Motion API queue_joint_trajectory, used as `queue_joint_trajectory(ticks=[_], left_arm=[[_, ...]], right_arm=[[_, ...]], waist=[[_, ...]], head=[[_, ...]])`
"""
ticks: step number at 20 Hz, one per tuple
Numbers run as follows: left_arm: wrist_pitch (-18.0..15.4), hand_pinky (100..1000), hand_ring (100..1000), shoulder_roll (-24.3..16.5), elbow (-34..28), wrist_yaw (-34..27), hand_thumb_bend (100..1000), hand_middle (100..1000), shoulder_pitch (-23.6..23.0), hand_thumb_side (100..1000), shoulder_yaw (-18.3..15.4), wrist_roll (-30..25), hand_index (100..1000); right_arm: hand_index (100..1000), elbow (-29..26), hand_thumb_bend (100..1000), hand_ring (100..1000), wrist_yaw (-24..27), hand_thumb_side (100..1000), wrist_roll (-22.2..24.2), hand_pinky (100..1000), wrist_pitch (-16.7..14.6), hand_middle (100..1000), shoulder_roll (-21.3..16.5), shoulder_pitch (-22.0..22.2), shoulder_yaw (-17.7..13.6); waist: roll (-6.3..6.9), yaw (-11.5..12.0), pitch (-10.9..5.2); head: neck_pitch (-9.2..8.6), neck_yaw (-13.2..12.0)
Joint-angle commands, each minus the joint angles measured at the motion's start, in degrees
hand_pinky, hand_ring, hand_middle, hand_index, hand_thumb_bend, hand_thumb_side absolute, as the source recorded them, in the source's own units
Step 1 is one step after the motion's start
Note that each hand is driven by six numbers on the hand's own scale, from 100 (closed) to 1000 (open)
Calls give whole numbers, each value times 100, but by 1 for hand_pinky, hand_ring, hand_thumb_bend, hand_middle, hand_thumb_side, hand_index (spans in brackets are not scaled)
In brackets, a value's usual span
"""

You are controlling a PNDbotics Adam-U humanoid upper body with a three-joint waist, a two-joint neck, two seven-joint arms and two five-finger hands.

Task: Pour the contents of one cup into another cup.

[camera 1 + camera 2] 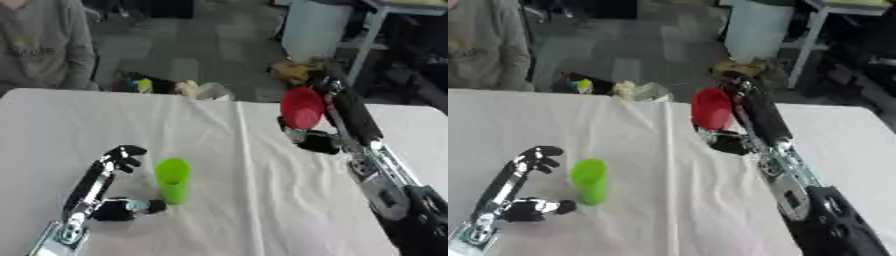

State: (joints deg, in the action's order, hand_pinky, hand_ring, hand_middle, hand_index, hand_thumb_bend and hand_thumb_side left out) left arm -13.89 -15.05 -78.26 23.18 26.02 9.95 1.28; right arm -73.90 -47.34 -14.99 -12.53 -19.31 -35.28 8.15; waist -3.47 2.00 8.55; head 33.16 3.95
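A green cup (172, 180) stands upright on the white tablecloth at the lower left. My left hand (105, 186) lies open just left of it, fingers curved toward the cup and thumb near its base, not closed round it. A red cup (302, 107) is held up in the air at the right, above the table and tipped on its side. My right hand (325, 125) is shut on the red cup, fingers wrapped behind it. What is inside either cup does not show.
The white cloth-covered table (262, 200) has a raised fold down its middle. Beyond its far edge are small objects on the floor (175, 87) and a grey table leg (367, 40). A person sits at the far left.
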Motion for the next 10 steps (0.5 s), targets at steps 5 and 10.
queue_joint_trajectory(ticks=[5, 10], left_arm=[[299, 647, 675, -121, -777, -662, 1000, 760, 40, 611, -179, -55, 804], [408, 646, 671, -116, -940, -951, 1000, 756, 37, 620, -217, -124, 803]], right_arm=[[475, 920, 100, 891, 675, 303, 388, 870, -314, 157, 55, -87, -144], [490, 1301, 100, 898, 1132, 336, 675, 874, -550, 161, 138, -107, 16]], waist=[[96, 146, -25], [117, 202, 1]], head=[[-2, 153], [-2, 205]])
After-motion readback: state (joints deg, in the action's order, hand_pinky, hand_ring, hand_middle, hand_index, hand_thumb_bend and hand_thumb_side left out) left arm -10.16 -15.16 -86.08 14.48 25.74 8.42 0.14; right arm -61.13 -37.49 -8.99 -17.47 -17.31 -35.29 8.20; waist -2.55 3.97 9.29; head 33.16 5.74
